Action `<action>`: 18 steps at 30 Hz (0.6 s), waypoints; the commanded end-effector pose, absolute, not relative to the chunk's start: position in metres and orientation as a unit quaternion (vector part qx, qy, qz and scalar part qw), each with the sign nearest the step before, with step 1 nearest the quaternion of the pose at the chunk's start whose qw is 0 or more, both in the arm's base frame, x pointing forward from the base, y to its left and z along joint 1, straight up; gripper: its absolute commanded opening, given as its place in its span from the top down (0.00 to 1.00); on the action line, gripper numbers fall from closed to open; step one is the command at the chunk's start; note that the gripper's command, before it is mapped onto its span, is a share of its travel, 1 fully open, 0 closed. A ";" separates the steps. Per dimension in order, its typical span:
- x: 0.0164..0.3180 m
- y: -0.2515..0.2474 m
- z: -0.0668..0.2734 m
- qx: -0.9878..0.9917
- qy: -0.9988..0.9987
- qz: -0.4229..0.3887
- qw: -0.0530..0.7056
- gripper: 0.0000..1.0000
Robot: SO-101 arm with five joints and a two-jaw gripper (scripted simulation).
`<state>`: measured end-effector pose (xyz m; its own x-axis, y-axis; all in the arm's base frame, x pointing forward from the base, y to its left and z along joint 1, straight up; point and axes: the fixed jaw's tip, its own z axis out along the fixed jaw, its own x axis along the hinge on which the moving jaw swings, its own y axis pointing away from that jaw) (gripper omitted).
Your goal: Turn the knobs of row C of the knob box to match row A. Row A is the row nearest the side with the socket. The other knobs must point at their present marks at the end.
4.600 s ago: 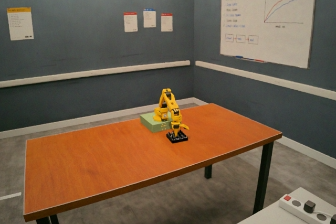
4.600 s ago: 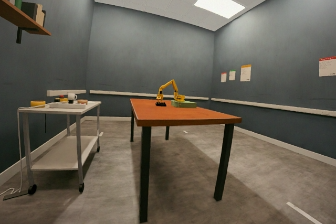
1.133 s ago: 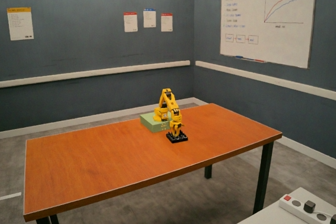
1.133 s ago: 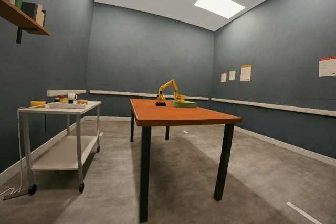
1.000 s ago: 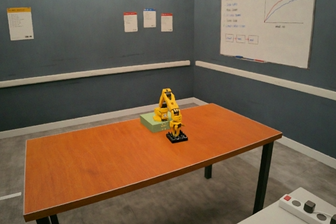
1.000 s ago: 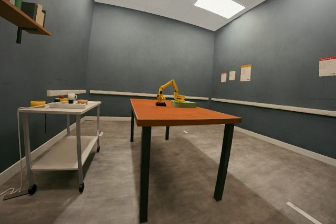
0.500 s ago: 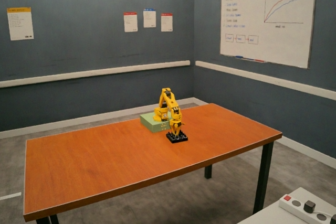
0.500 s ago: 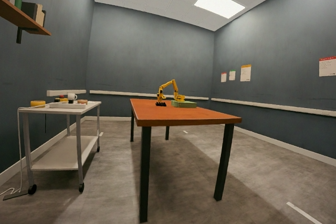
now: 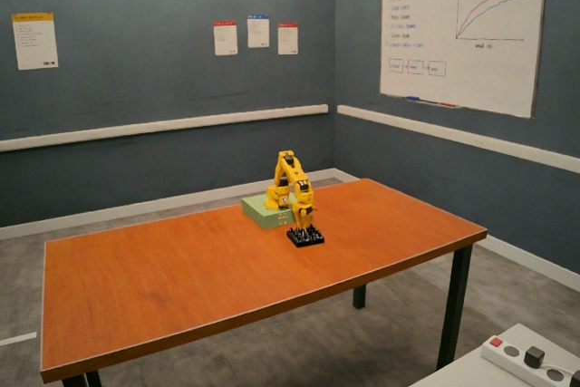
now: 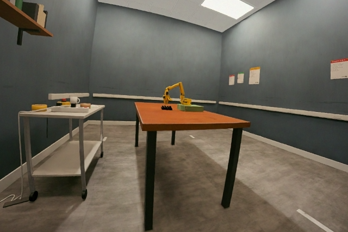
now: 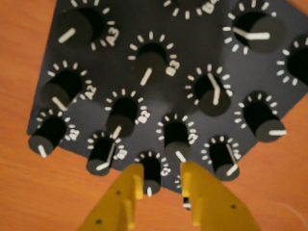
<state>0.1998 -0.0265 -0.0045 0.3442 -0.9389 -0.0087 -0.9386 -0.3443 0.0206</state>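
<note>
The black knob box (image 9: 303, 237) lies on the orange table in front of the arm's green base (image 9: 266, 211); it also shows in the exterior view (image 10: 166, 107). The wrist view looks down on its face with white-marked knobs. Row A runs A1 (image 11: 46, 137), A2 (image 11: 62, 89), A3 (image 11: 77, 29). Row C runs C1 (image 11: 151, 174), C2 (image 11: 176, 141), C3 (image 11: 214, 93). My yellow gripper (image 11: 164, 185) hovers above the box's near corner. Its fingers stand narrow, with C1 showing below the gap by the left finger, apart from both. The right finger hides a knob behind it.
Row B knobs B2 (image 11: 122, 115) and B3 (image 11: 150, 60) lie between rows A and C. Further knobs (image 11: 225, 158) (image 11: 264, 121) stand to the right. A white cart (image 10: 63, 108) with a cup stands off the table.
</note>
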 end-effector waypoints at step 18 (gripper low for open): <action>0.201 -0.028 0.007 0.820 -0.572 0.000 0.000 0.92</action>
<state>0.1998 -0.0265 0.0021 0.3443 -0.9388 -0.0073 -0.9387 -0.3444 0.0178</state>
